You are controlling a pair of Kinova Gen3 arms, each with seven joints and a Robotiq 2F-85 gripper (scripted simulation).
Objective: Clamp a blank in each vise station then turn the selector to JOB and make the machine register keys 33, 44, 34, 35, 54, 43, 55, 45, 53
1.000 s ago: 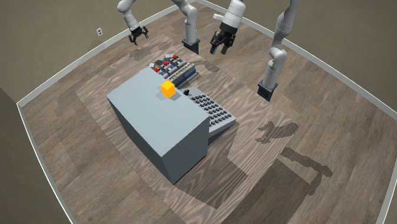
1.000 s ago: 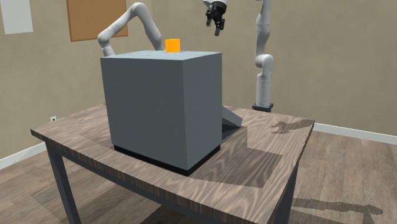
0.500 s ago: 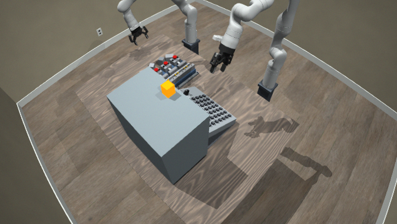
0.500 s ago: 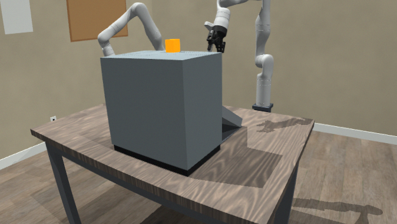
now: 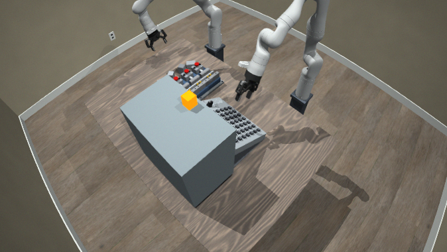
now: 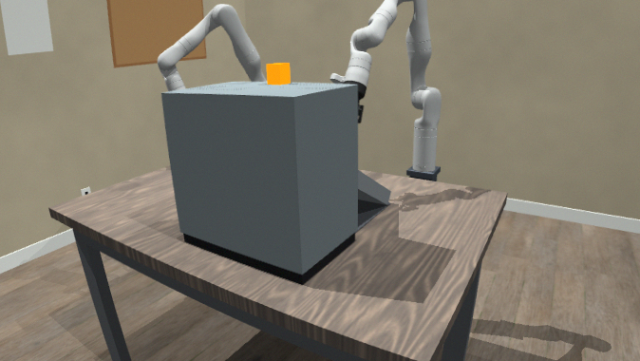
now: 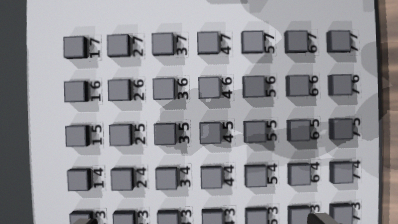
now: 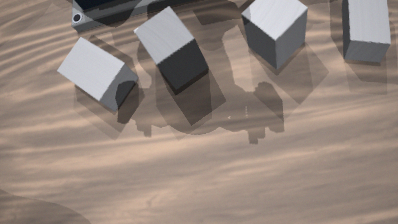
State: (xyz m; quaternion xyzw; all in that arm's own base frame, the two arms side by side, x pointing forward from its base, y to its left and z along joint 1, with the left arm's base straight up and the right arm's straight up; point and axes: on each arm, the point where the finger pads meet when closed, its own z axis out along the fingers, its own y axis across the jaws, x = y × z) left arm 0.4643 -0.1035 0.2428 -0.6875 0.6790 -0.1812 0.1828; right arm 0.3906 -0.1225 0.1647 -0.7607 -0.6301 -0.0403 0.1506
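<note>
Left wrist: "Where are the keys (image 5: 253, 126) (image 7: 212, 176)?"

"Between the cabinet (image 5: 176, 126) (image 6: 237, 166) (image 7: 12, 110) and the arms' edge of the table (image 5: 298, 159) (image 6: 408, 285) (image 7: 390, 100) (image 8: 200, 190), below the left gripper (image 5: 243, 97) (image 6: 360, 119) (image 7: 202, 219). Fingers spread."

"The right gripper (image 5: 159, 46)?"

"Spread too, but farther, near a corner. Left should press."

Robot test rm / lab: 2 arms (image 5: 262, 60) (image 6: 358, 66), ctrl cabinet (image 5: 179, 126) (image 6: 233, 176), keypad (image 5: 250, 140) (image 7: 50, 15).
</note>
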